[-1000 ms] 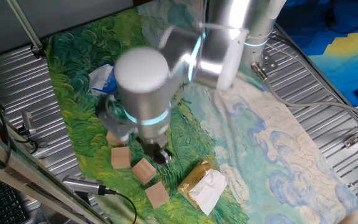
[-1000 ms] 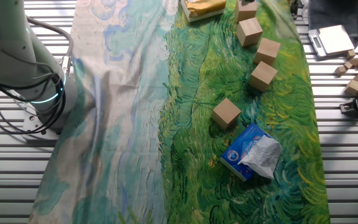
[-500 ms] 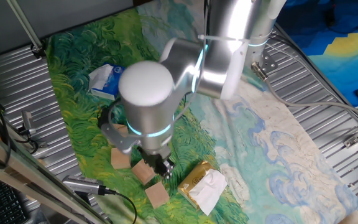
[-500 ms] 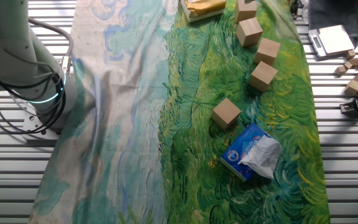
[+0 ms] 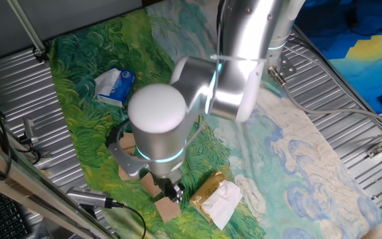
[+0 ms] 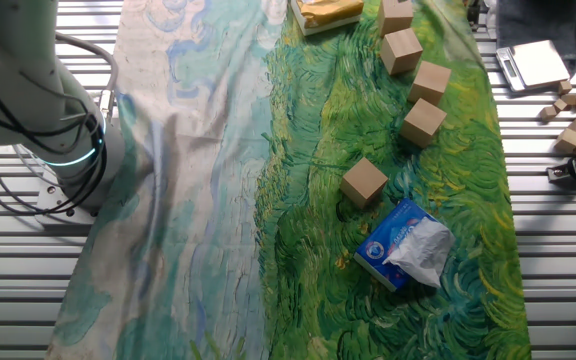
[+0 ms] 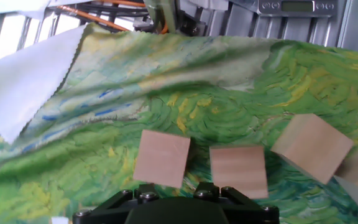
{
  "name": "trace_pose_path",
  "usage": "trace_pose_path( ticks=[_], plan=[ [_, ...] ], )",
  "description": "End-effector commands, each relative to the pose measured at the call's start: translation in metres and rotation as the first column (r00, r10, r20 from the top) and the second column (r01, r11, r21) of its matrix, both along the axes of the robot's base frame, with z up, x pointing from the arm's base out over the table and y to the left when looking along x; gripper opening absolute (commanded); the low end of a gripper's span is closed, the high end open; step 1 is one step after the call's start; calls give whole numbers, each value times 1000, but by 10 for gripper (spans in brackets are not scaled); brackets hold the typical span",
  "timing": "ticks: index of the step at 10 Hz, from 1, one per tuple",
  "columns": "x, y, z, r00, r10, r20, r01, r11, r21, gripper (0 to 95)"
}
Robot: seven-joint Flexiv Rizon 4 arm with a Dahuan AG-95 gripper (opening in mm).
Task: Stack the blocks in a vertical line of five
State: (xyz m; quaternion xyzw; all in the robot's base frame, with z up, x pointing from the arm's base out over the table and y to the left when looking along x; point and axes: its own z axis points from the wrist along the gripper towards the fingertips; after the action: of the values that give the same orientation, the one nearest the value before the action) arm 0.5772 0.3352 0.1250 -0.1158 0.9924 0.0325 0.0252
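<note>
we see our arm [image 5: 234, 63] bent over the green painted cloth [image 6: 298, 230], the upper link dropping from the top of one fixed view and the wrist housing [image 5: 156, 129] turned so that its round white cap faces the camera. below it the gripper [image 5: 173, 192] points down near the front edge of the cloth, low over the blocks. our fingers are mostly hidden under the wrist there, and the hand view shows only the dark gripper base at the bottom of the frame, so we cannot tell whether they are spread or closed; nothing shows between them.

in the other fixed view only the arm's base shows at the left, and all five blocks lie singly on the cloth, none on another. four form a loose line along the right side: one [image 6: 396, 14] at the top edge, the next [image 6: 402, 50] just below it, a third [image 6: 431, 81] and a fourth [image 6: 423, 121] further down. the fifth [image 6: 364, 182] sits apart, close to the blue-and-white packet [image 6: 405, 243]. the yellow packet [image 6: 326, 12] lies at the top edge beside the line.

in the hand view two blocks lie just ahead of our gripper, side by side with a narrow gap, and a third tilts to their right.
</note>
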Motion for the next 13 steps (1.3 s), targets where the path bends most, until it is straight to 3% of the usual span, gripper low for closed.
trace_pose_path(
  ticks=[1,2,3,13],
  plan=[
    [4,2,-1,1000,-2,0,2,1000,2,380],
    [7,3,-4,1000,-3,4,3,1000,4,380],
    [8,4,-6,1000,0,6,0,1000,6,570],
    [6,6,-19,1000,-4,11,4,1000,22,570]
  ],
)
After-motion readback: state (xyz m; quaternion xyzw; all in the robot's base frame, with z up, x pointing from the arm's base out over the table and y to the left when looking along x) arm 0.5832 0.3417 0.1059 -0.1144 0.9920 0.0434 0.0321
